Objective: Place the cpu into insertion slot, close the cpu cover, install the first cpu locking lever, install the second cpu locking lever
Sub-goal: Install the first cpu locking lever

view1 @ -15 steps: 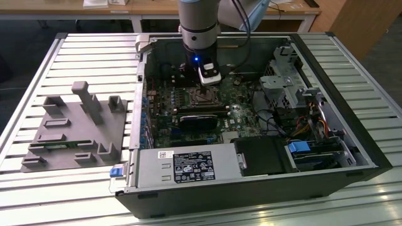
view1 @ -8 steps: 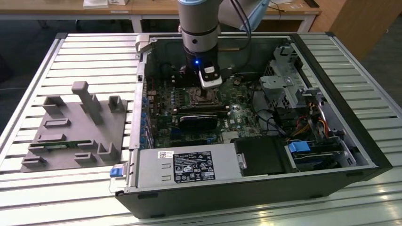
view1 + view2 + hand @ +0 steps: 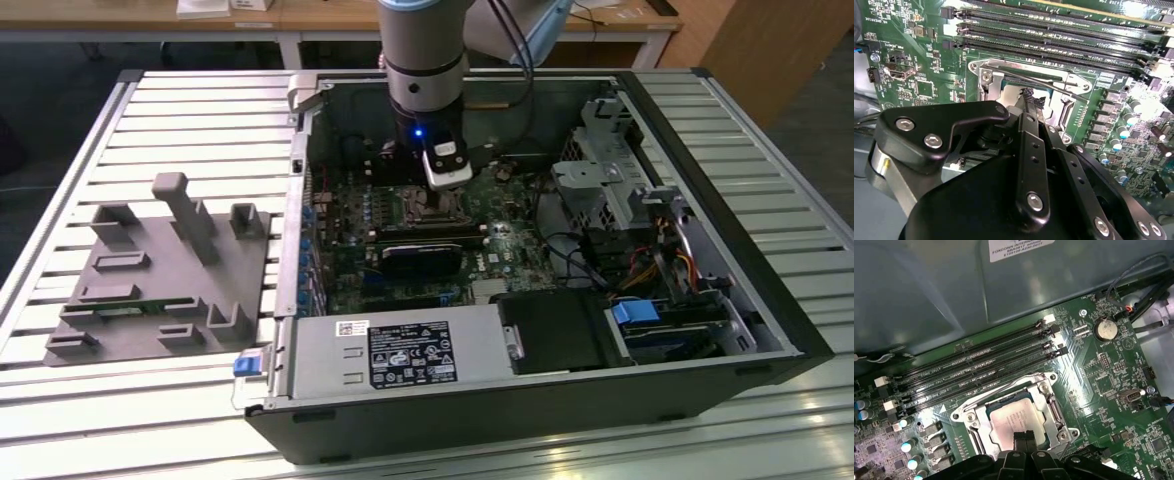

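Inside the open case, on the green board, sits the slot, and the arm comes straight down over it. The gripper hangs low above the slot, at the edge away from the memory slots. Its two fingers are pressed tight together, and I see nothing between them. The cpu lies flat in the slot with its pale top up. The cover lies down over the slot, and the cpu shows through its square window. The finger tips are just over the edge of the cpu, but I cannot tell if they touch it. In the second wrist view a thin metal lever runs at a slant across the slot, on the side near the memory slots. I cannot tell if it is hooked down. The long black memory slots lie side by side just beside the slot. A round silver battery sits on the board, well apart from the slot. A black block sits near the slot. Far from the slot, outside the case on the exterior view's left, a grey holder rests on the table.
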Controlling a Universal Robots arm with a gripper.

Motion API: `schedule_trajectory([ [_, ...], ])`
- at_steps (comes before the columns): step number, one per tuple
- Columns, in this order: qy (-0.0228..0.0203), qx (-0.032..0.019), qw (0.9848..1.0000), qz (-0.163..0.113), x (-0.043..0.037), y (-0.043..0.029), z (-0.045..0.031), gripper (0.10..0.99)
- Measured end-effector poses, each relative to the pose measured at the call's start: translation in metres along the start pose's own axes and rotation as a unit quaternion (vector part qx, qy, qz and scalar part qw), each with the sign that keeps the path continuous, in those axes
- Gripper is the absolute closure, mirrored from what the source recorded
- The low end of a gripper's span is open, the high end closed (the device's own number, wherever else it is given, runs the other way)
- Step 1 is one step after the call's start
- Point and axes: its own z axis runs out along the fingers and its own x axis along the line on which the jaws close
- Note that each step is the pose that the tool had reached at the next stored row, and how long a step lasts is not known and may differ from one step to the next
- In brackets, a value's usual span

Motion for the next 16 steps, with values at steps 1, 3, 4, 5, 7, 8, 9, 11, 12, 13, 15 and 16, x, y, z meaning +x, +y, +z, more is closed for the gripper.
schedule_trajectory([
  [1,0.0,0.0,1.0,0.0,0.0,0.0,0.0,0.984],
  [3,0.0,0.0,1.0,0.0,0.0,0.0,0.0,0.984],
  [4,0.0,0.0002,1.0,0.0,-0.0001,0.0001,-0.0007,0.984],
  [5,0.0,0.0,1.0,0.0,-0.0002,0.0002,-0.002,0.984],
  [7,-0.0001,0.0002,1.0,0.0,-0.0005,0.0005,-0.0053,0.984],
  [8,-0.0002,0.0004,1.0,0.0,-0.0007,0.0007,-0.0071,0.984],
  [9,-0.0002,0.0006,1.0,0.0,-0.0009,0.0009,-0.0092,0.984],
  [11,-0.0004,0.001,1.0,0.0,-0.0013,0.0013,-0.0135,0.984],
  [12,-0.0004,0.0011,1.0,0.0,-0.0015,0.0015,-0.0156,0.984],
  [13,-0.0005,0.0012,1.0,0.0,-0.0017,0.0017,-0.0179,0.984],
  [15,-0.0005,0.0012,1.0,0.0,-0.0022,0.0022,-0.0231,0.984],
  [16,-0.0005,0.0012,1.0,0.0,-0.0024,0.0024,-0.0255,0.984],
])
